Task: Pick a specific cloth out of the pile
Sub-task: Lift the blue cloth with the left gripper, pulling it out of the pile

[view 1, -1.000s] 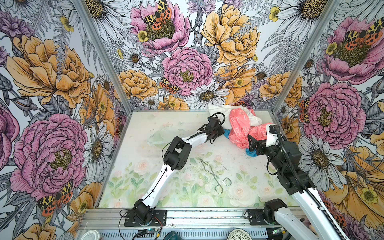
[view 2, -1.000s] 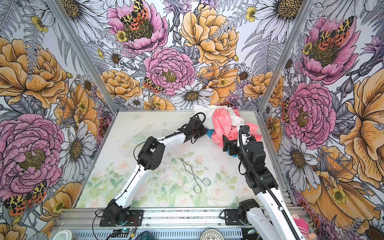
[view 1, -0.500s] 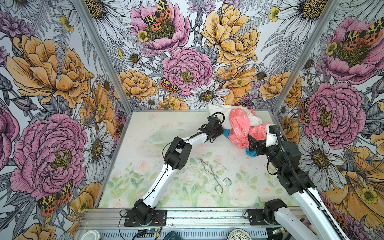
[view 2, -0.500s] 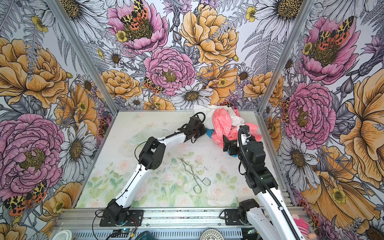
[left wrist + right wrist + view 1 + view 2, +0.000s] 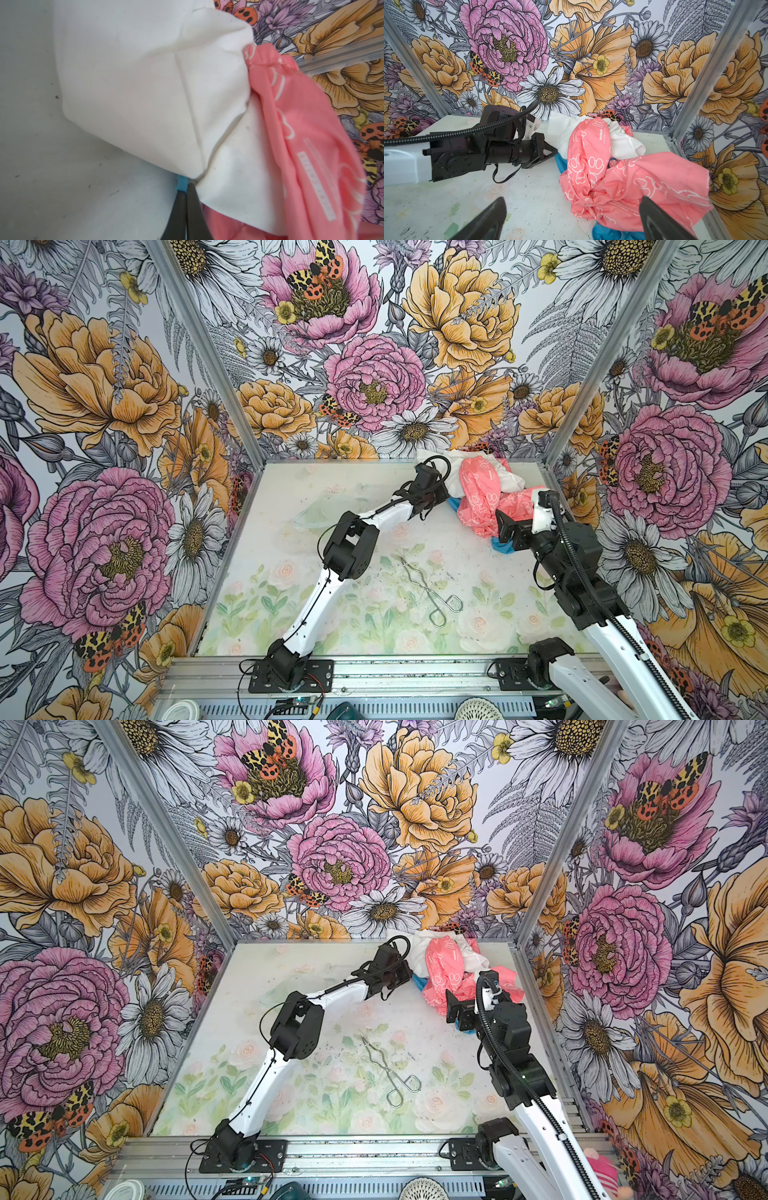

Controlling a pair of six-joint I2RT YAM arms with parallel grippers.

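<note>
The pile [image 5: 486, 489] lies at the table's far right corner: a coral-pink printed cloth [image 5: 623, 180] on top, a white cloth [image 5: 145, 83] behind it. The blue cloth [image 5: 610, 232] lies mostly buried, peeking out at the pile's left edge [image 5: 454, 503] and near edge [image 5: 463, 1026]. My left gripper [image 5: 187, 187] is shut on a small fold of the blue cloth [image 5: 182, 184] under the white cloth's corner, at the pile's left side [image 5: 446, 499]. My right gripper [image 5: 572, 216] stands open just before the pile's near edge [image 5: 500, 526], holding nothing.
Metal tongs [image 5: 432, 593] lie on the table's middle, in front of both grippers. A clear plastic thing [image 5: 324, 512] rests left of the left arm. The back wall and the right wall [image 5: 552, 472] close in on the pile.
The left jaws have closed the last bit onto the blue fold. The left arm has shifted slightly, its gripper end up and toward the back; the right arm has stayed still.
</note>
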